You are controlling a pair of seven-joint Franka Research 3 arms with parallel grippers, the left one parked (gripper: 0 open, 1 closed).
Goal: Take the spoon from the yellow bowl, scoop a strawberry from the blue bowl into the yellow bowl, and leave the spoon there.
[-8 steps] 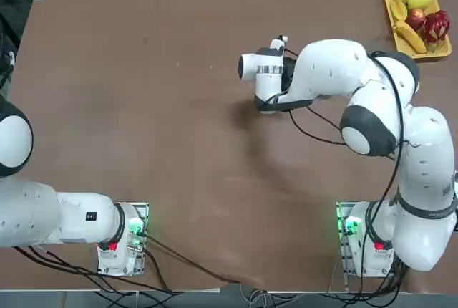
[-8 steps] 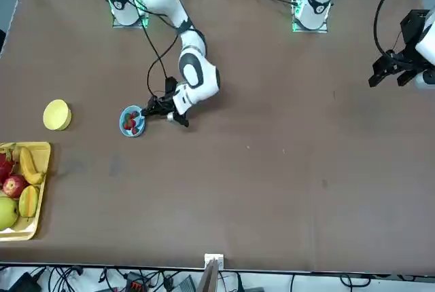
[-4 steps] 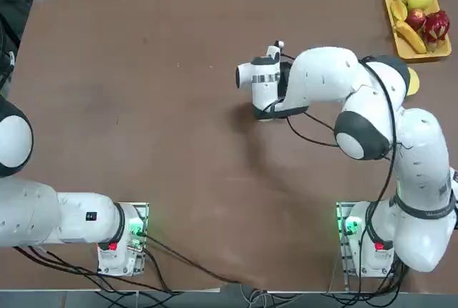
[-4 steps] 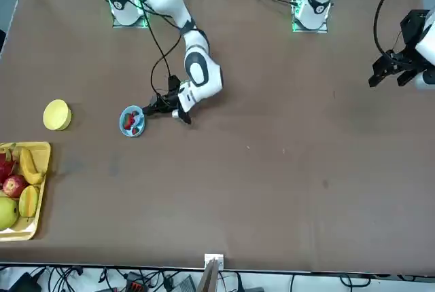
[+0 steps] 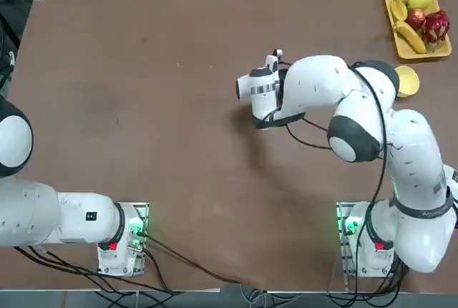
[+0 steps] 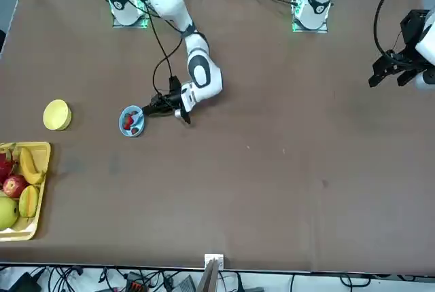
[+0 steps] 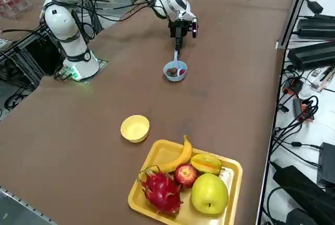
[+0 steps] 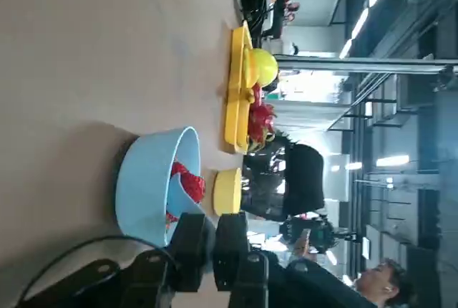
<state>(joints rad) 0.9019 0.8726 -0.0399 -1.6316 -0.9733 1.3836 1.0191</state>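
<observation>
Fingers (image 8: pixel 187 240) of the right gripper (image 8: pixel 209 245) are closed tight on the handle of the spoon (image 7: pixel 176 56). In the right wrist view the two black pads stand side by side, gripping the pale handle between them. The gripper hangs just beside the blue bowl (image 7: pixel 176 72), on the side away from the fruit, with the arm's white wrist above it.

The spoon slants down from the gripper into the blue bowl. Its pale blue scoop (image 8: pixel 183 195) sits inside the bowl against the near wall, among the strawberries (image 7: pixel 175 71). Whether a berry rests in the scoop cannot be told.

The blue bowl stands upright on the brown table (image 6: pixel 285 170), holding several red strawberries. In the front view it lies just beside the gripper (image 6: pixel 155 107), with the spoon bridging the two.

The yellow bowl (image 7: pixel 135 128) stands upright and apart from the blue bowl, toward the table's corner where the fruit is. It appears empty in the right side view. In the top view only part of it (image 5: pixel 406 81) shows past the arm's elbow.

A rectangular yellow tray (image 7: pixel 228 168) lies near the yellow bowl, at the table's corner. It carries a banana (image 7: pixel 178 158), a dragon fruit (image 7: pixel 160 190), a red apple (image 7: pixel 186 174), a green apple (image 7: pixel 209 194) and one small orange-yellow fruit (image 7: pixel 206 162).
</observation>
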